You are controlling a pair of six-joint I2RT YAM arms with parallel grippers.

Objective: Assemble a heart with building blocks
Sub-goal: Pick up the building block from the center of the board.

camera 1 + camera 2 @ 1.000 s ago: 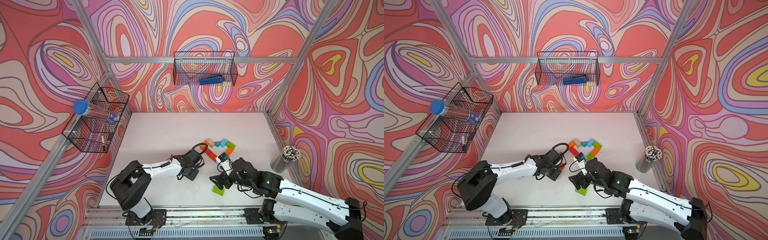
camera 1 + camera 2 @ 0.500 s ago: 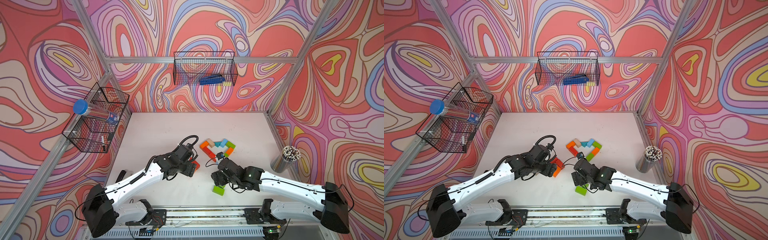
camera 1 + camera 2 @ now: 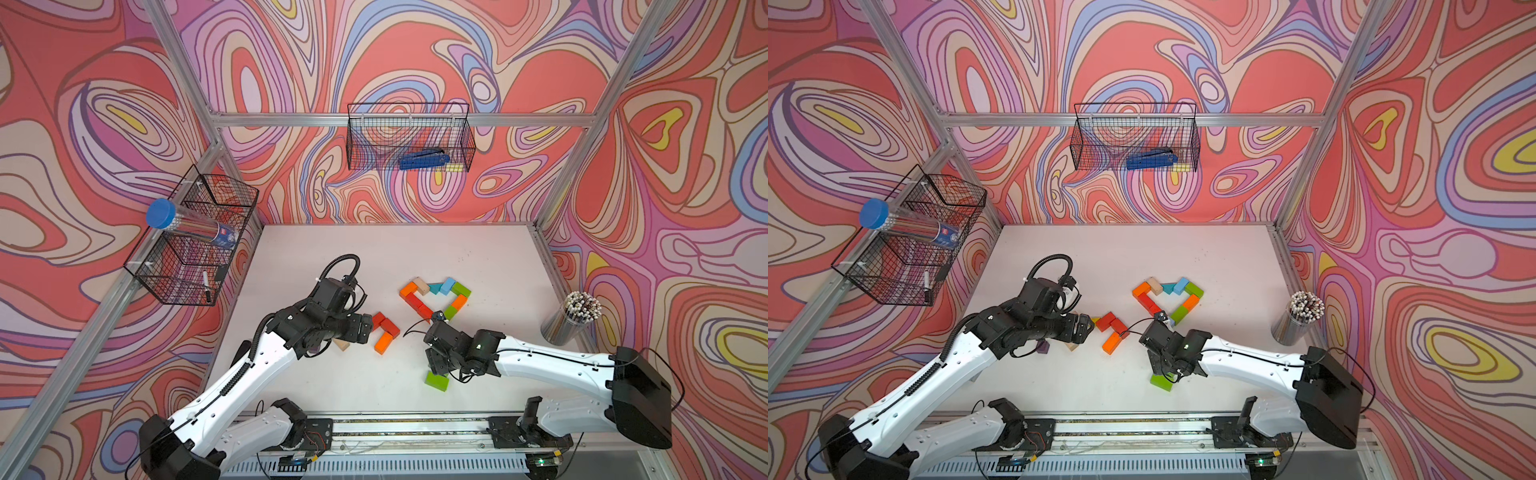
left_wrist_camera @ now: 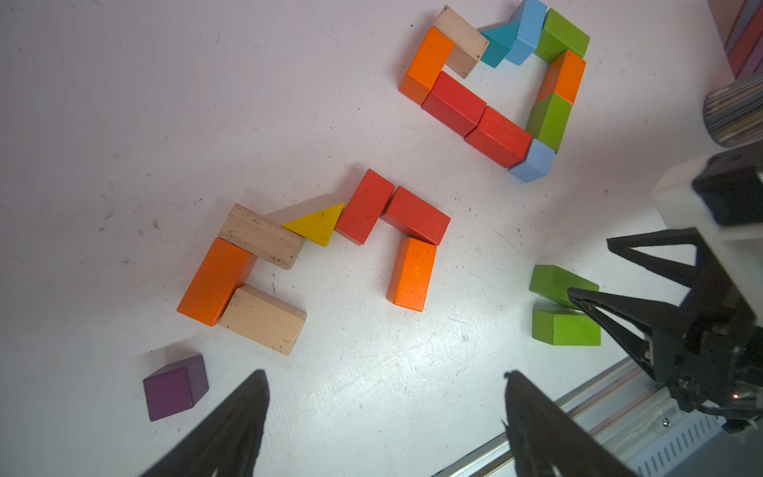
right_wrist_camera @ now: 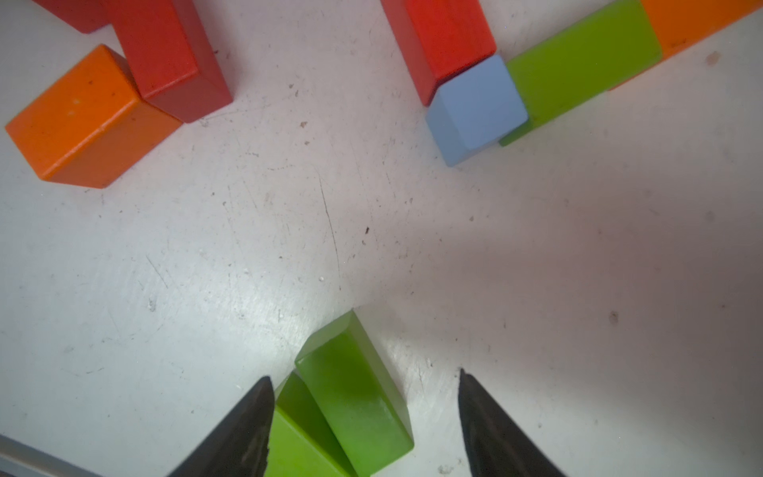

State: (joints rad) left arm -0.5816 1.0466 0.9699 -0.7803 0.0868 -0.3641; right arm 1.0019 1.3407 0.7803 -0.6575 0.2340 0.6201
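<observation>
The left gripper (image 4: 384, 373) hangs over the white table (image 4: 124, 103), jaws wide apart and empty, near a purple cube (image 4: 175, 386) and loose building blocks (image 4: 363, 206). Further right lies the heart-shaped ring (image 3: 417, 302) of bricks. The right gripper (image 5: 363, 373) straddles a green brick (image 5: 355, 396) near the front edge, jaws spread and not clamped.

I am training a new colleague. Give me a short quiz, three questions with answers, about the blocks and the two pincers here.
1. True or false: the left pincer holds a block.
2. What colour is the cube that touches no other block?
3. Which colour lies between the tips of the right pincer: A red, B green, C orange?
Key: 1 false, it is open and empty; 2 purple; 3 B, the green blocks.
</observation>
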